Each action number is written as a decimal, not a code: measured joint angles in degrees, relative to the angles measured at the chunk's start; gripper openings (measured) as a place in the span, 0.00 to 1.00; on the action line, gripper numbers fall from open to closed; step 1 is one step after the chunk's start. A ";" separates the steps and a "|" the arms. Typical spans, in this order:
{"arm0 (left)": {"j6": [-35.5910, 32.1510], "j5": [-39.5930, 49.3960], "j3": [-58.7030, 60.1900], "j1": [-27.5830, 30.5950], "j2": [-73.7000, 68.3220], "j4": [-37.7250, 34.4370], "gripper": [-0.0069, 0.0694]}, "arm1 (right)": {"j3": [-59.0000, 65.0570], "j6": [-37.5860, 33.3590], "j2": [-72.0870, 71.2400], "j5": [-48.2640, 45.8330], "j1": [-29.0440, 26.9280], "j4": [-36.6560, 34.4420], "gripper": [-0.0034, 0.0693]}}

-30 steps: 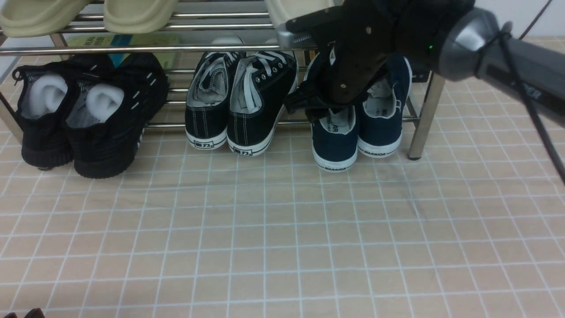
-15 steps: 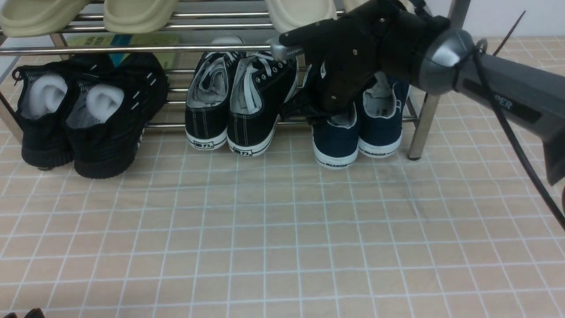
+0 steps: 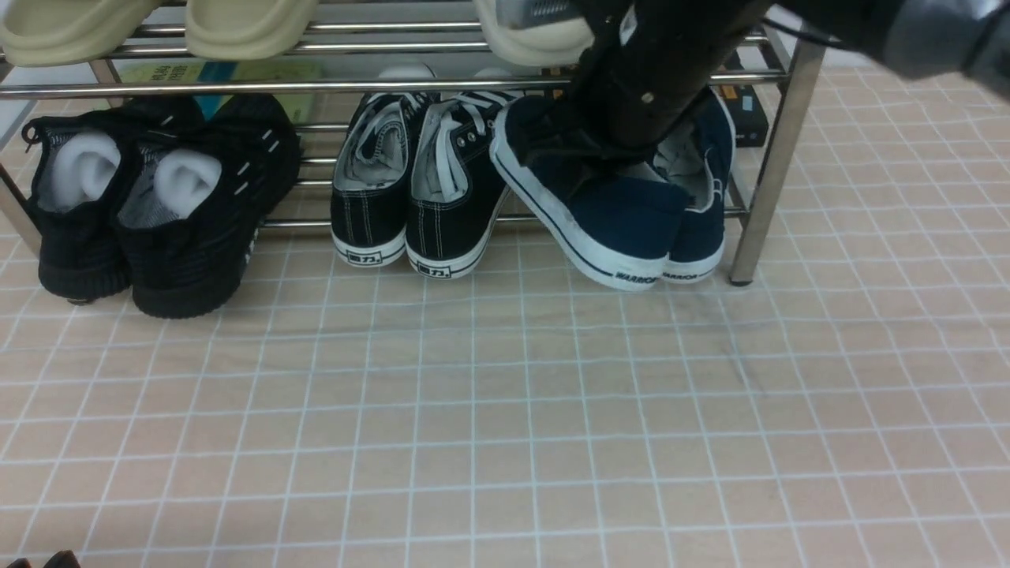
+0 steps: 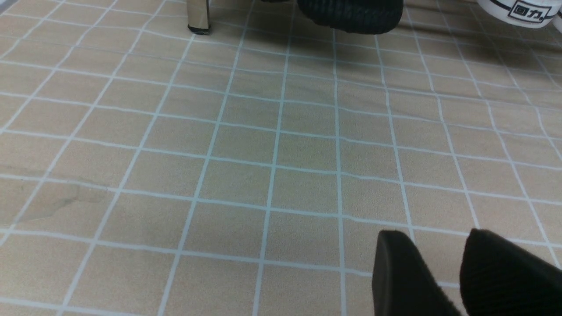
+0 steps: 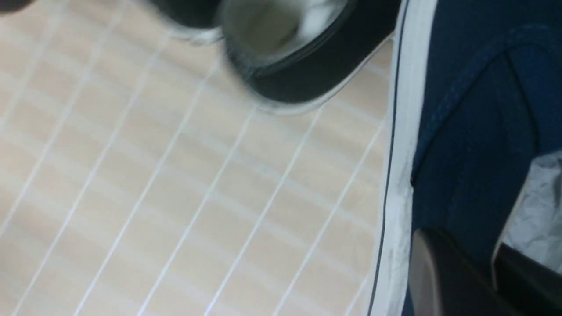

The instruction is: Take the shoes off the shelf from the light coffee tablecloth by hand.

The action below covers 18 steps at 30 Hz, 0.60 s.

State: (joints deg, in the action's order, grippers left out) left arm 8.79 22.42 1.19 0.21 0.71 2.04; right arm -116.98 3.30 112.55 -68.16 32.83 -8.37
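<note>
The navy blue shoes stand at the right end of the steel shelf, above the light coffee tablecloth. The left shoe is tilted onto its side, heel above the cloth and toe raised toward the black lace-up pair. The right shoe stands flat behind it. My right gripper, the black hand, reaches down from above and is shut on the tilted shoe's side wall, one finger outside and one inside by the crumpled paper. My left gripper is open and empty, low over the cloth.
Black lace-up sneakers stand in the middle of the lower tier, touching the tilted shoe's toe. All-black knit sneakers are at the left. Beige slippers lie on the upper tier. The shelf's front rod crosses above the shoes.
The right hand has risen and swung, taking the left navy shoe with it. That shoe has tipped from flat onto its side, its toe swinging left and up.
</note>
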 joint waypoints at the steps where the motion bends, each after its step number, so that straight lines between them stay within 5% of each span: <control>1: 0.00 0.00 0.00 0.00 0.00 0.00 0.41 | 0.00 -0.70 -0.85 -1.36 0.00 -0.32 0.09; 18: 0.00 0.00 0.00 0.00 0.00 0.00 0.41 | 10.43 -4.51 -18.28 -4.43 0.00 -1.39 0.09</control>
State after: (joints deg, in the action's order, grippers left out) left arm 8.79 22.42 1.19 0.21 0.71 2.04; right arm -106.55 -1.21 94.27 -72.59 32.83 -9.76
